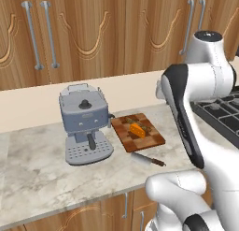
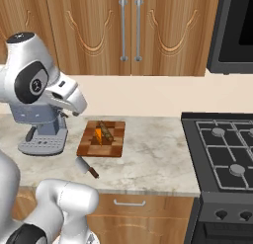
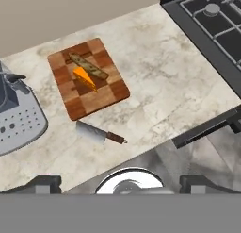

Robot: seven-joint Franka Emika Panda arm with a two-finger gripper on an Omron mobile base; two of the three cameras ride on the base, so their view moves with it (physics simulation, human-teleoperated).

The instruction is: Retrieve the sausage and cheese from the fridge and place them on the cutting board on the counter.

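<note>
The counter [image 3: 155, 76] is seen spread below the claw [image 3: 120, 182], which is held wide open with nothing in it. On the cutting board [image 3: 101, 102], ahead of and below the claw, the cheese [image 3: 84, 79] and sausage [image 3: 89, 67] are seen touching. A careless descent could knock them or the knife [image 3: 99, 134] nearby.

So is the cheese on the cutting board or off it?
On it: the cheese lies on the cutting board, beside the sausage.
</note>
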